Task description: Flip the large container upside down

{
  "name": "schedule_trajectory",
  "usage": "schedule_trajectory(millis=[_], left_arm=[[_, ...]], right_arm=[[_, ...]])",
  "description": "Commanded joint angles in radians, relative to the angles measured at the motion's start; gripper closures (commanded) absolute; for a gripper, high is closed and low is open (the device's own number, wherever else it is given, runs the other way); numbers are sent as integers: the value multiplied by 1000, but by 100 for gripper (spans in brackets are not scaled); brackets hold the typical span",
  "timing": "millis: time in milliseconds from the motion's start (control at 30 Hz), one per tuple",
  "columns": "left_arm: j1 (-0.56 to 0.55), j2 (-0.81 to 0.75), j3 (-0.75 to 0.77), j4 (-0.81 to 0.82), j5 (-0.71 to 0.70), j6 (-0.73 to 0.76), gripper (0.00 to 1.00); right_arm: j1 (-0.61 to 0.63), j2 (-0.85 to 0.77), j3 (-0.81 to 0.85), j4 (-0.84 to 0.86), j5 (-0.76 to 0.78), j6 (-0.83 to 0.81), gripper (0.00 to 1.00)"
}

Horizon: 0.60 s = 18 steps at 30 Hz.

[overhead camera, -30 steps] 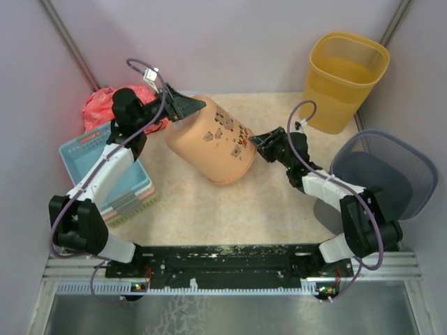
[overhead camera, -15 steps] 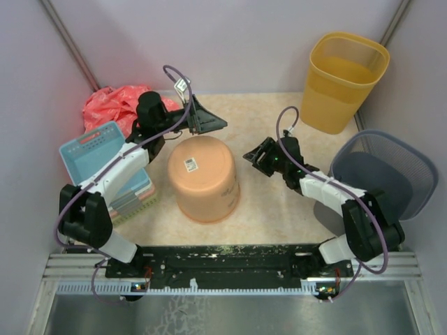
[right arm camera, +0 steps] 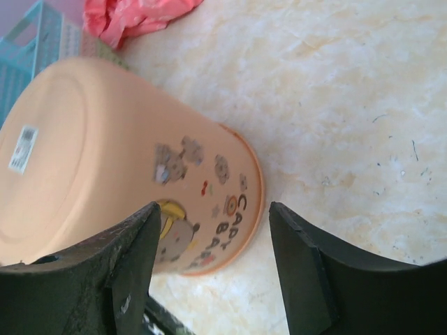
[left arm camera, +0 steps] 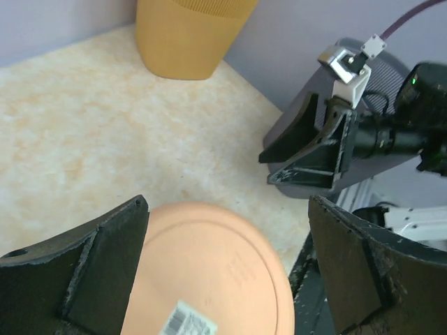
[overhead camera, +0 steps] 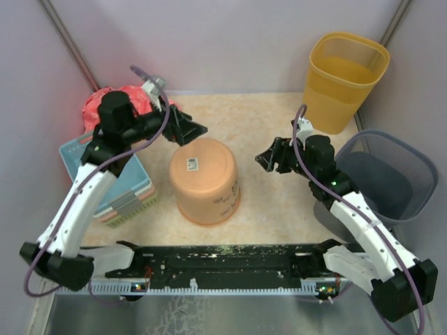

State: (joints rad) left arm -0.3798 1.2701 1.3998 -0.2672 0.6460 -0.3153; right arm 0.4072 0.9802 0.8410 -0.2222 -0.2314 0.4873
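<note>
The large peach container stands upside down on the floor, its flat base with a white barcode label facing up. It shows in the left wrist view and, with its cartoon print, in the right wrist view. My left gripper is open and empty, just behind and above the container. My right gripper is open and empty, to the container's right, apart from it.
A yellow bin stands at the back right, a grey mesh bin at the right. A blue basket on stacked trays and a red bag lie at the left. Walls close in on three sides.
The container has gone from tilted between both grippers to standing upside down on the floor. Both grippers have let go and drawn back, the right to the right.
</note>
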Motion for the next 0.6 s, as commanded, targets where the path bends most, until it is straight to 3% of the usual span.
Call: schedule_trajectory(millis=[0,233,400,567], left_arm=[[-17,-208,-118,-158,-52,216,0],[-28,-424,-227,-342,48,253,0],[-28,-484,-267,-447,128,240,0],[-27,-469,-272,-589,215,240,0]], right_arm=[[-2,-94,12,-83,-107,-150,36],[-2,-152,-83,42,-26,-120,36],[-2,-186,-168,191,-19,-84,36],[-2,-198,-188,204,80,-57,34]])
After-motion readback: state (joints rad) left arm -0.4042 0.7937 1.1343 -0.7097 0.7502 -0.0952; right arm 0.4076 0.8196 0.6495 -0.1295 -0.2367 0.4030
